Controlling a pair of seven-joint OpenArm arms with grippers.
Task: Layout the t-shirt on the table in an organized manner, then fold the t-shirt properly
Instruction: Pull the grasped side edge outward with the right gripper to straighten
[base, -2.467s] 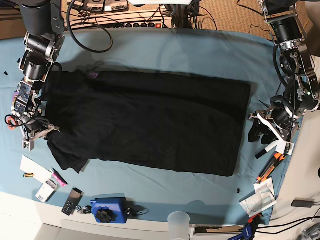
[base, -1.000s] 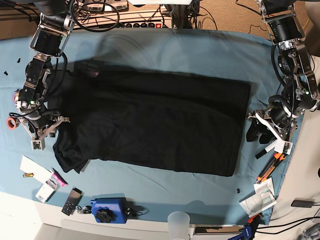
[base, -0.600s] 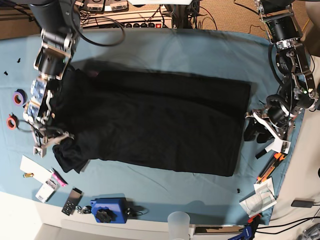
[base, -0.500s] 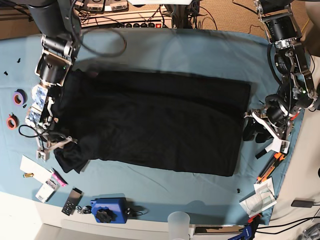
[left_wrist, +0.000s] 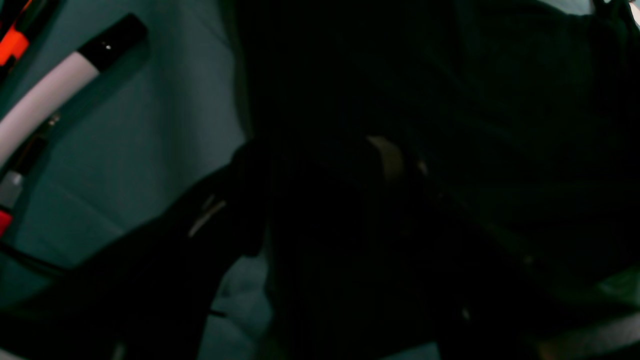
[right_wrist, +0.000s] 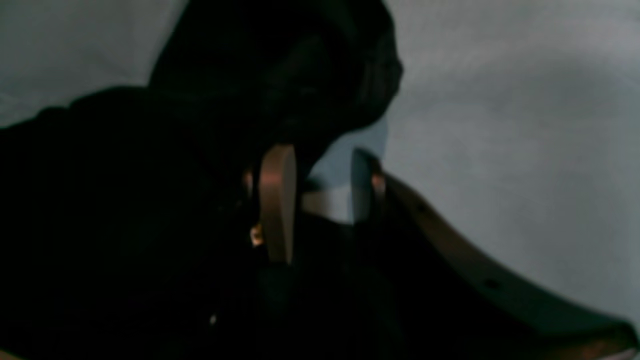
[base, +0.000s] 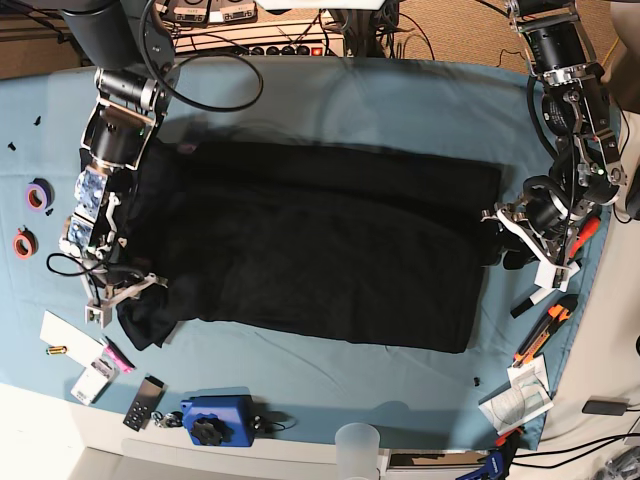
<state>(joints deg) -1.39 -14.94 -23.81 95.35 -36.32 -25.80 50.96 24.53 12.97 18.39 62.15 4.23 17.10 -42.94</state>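
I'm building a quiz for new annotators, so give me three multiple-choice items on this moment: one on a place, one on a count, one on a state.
1. Where is the right gripper?
A. at a sleeve corner of the black fabric t-shirt
B. over the shirt's middle
C. above the floor

2. How many tape rolls lie on the light blue cloth-covered table?
A. none
B. two
C. five

3. How do the right gripper's jaws stand?
A. apart
B. shut on a marker
C. shut on a cup

Key:
1. A: the base view shows it at the bunched sleeve.
2. B: there is one purple roll and one orange roll.
3. A: the right wrist view shows blue cloth between the fingers.
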